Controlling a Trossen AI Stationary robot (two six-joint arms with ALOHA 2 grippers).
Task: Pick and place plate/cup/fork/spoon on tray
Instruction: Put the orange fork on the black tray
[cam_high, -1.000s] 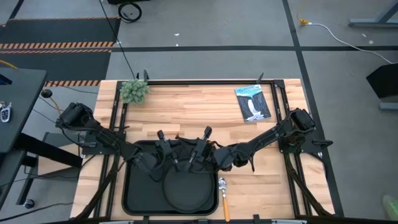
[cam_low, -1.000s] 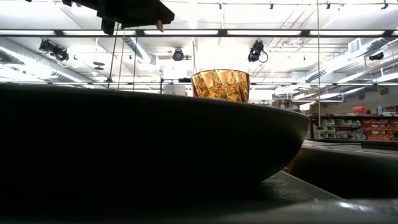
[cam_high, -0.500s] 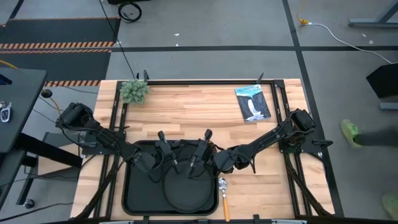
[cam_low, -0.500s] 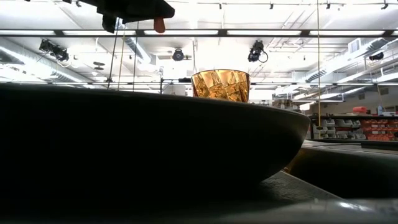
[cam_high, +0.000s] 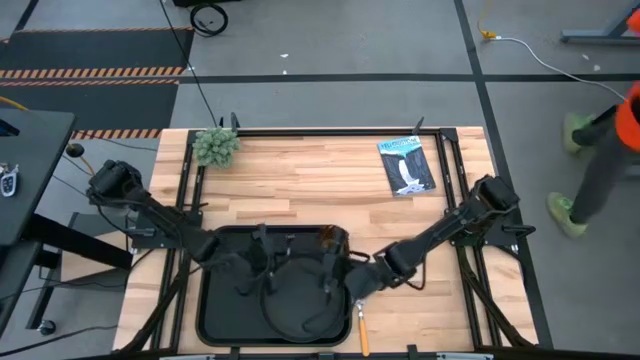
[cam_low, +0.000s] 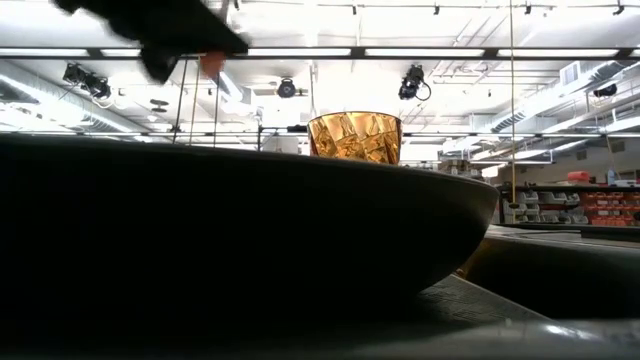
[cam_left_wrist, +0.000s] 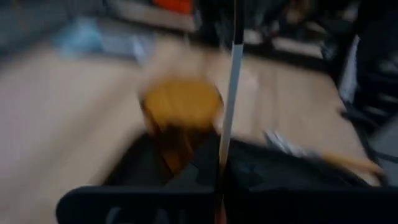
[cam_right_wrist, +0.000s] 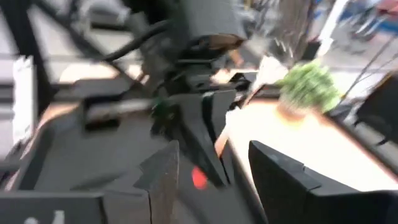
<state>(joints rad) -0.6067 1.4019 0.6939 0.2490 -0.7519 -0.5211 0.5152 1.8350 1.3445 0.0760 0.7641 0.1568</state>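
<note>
Two dark arms reach over the black rectangular tray (cam_high: 205, 320), which sits at the near edge of the wooden table (cam_high: 320, 185). Over the tray's left half, the left gripper (cam_high: 262, 275) hovers above the round black plate (cam_high: 300, 320) with its fingers pressed together on a thin handle, most likely the fork (cam_left_wrist: 227, 106), though blur hides its head. The amber cup (cam_high: 326, 236) stands inside the tray in its far right corner. Over the tray's right half, the right gripper (cam_high: 335, 280) hangs above the plate with its fingers (cam_right_wrist: 163, 180) spread apart and nothing between them. Just outside the tray's right rim the orange-handled spoon (cam_high: 359, 318) lies on the table. Beyond the tray, a small green plant (cam_high: 215, 146) and a dark booklet (cam_high: 406, 166) rest near the table's far edge.
</note>
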